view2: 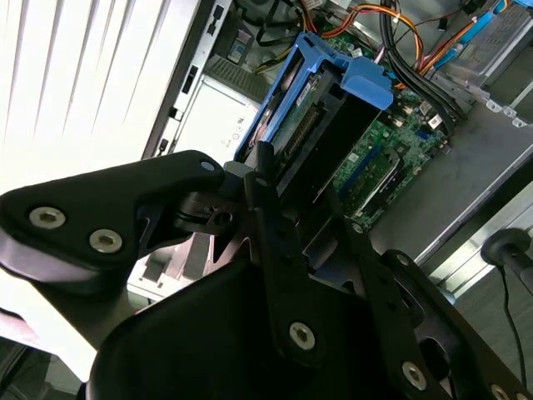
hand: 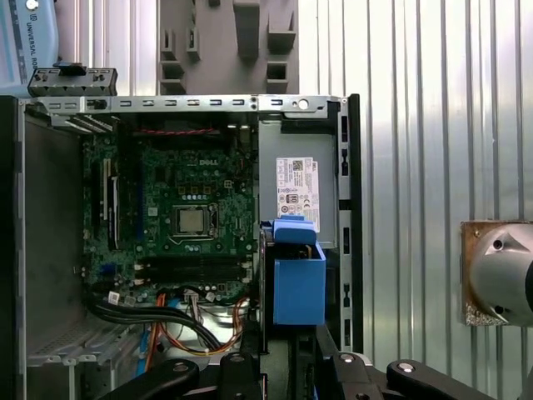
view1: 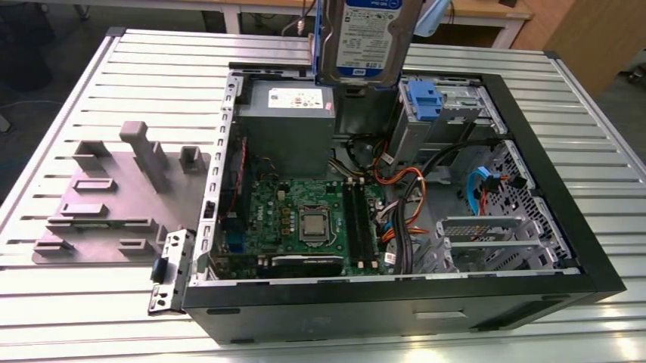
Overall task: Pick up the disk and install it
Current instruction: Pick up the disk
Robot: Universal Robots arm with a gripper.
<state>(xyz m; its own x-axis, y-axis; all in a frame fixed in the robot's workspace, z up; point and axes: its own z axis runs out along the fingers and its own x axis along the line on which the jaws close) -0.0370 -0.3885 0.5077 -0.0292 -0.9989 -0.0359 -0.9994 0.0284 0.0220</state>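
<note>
So the gripper (view2: 296,179) is clamped tight on the hard drive (view1: 368,38) in its blue carrier (hand: 298,287), hanging upright over the power supply (view1: 287,121) edge of the open PC case (view1: 595,253), and I'd keep it square to the drive cage (view1: 444,113) and clear of those cables (view1: 399,181).

One disk (view1: 371,38) is hanging above one open computer case (view1: 353,306), and one gripper (view2: 296,187) is clamping that single disk between its fingers in the second wrist view. Inside the case, one grey power-supply box (view1: 286,121) is sitting beside one green motherboard (view1: 293,219), which is carrying one processor (view1: 315,224). One blue plastic clip (view1: 422,100) is standing on one metal drive cage (view1: 454,106), and one blue cable (view1: 476,185) is running nearby. Outside the case, one grey fixture plate (view1: 101,204) and one small metal bracket (view1: 172,268) are lying on one slatted table (view1: 101,325).
</note>
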